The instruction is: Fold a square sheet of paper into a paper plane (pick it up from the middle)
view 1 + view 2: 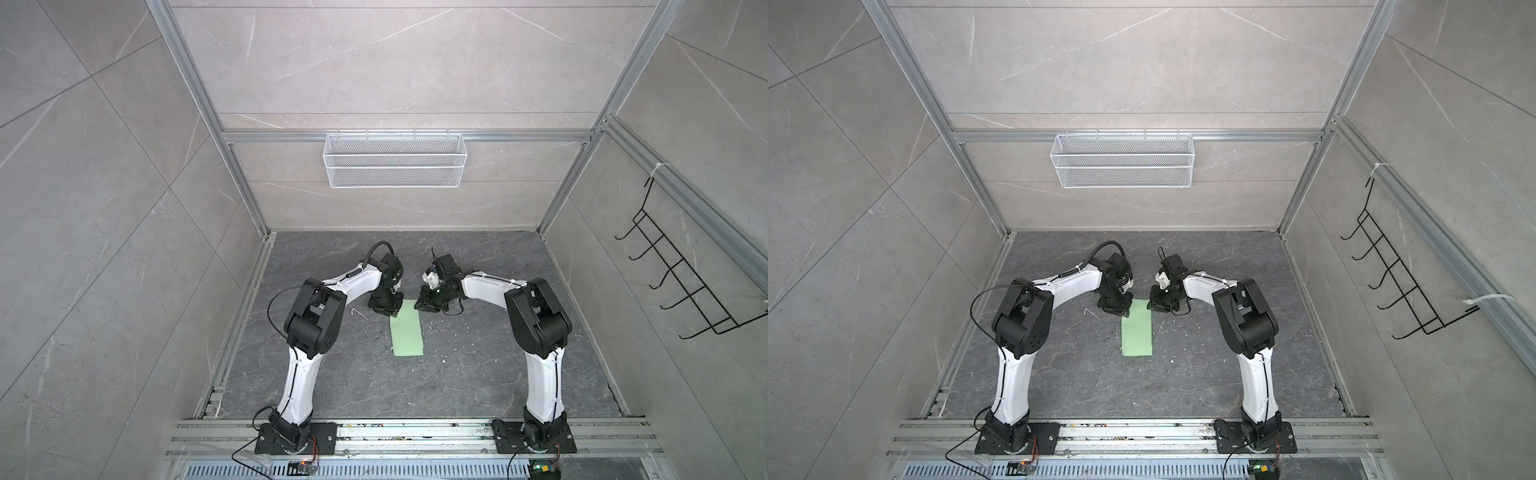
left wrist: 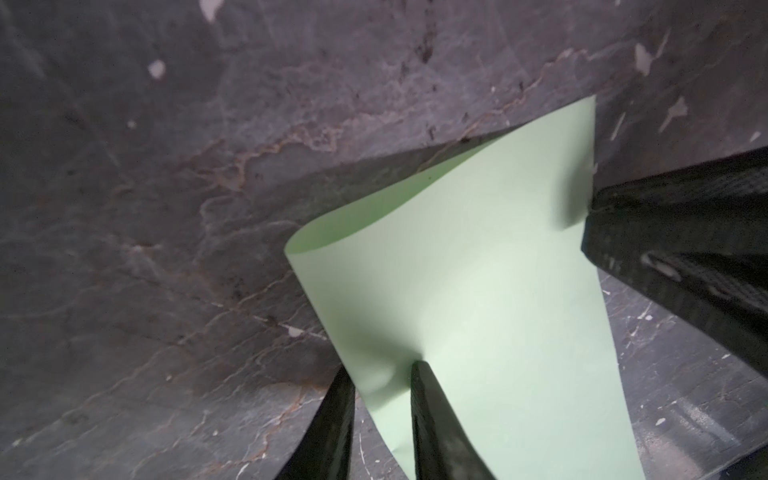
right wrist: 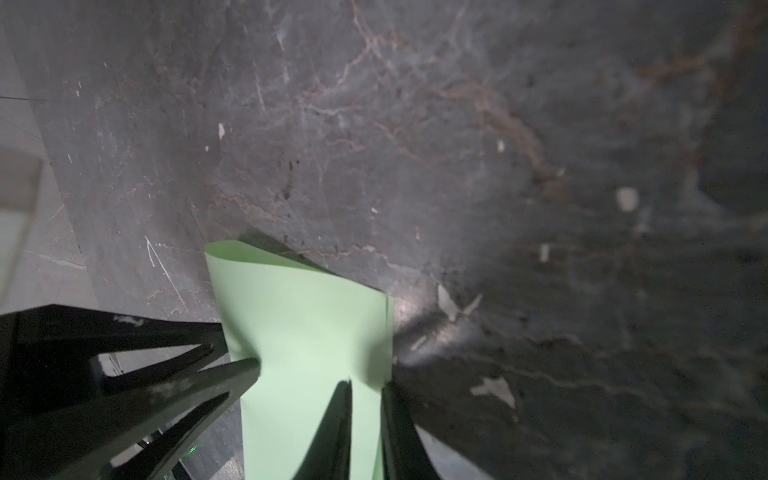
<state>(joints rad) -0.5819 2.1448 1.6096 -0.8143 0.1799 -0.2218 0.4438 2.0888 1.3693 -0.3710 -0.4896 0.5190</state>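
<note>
The square sheet of paper point(image 1: 407, 332) point(image 1: 1136, 332) is pale green and lies doubled over into a long strip on the dark table, with a loose rounded fold along its left side. My left gripper point(image 1: 395, 311) point(image 2: 380, 368) sits at the strip's far left corner. One finger lies on top and one beside the fold, pinching it. My right gripper point(image 1: 419, 306) point(image 3: 368, 383) is at the far right corner, narrowed on the two free edges. The paper point(image 2: 478, 270) point(image 3: 307, 311) dimples at the fingertips. No paper plane is in view.
A white wire basket point(image 1: 394, 160) hangs on the back wall and a black hook rack point(image 1: 681, 282) on the right wall. Aluminium rails point(image 1: 415, 432) carry both arm bases at the front. Small white flecks dot the dark stone table point(image 1: 478, 374).
</note>
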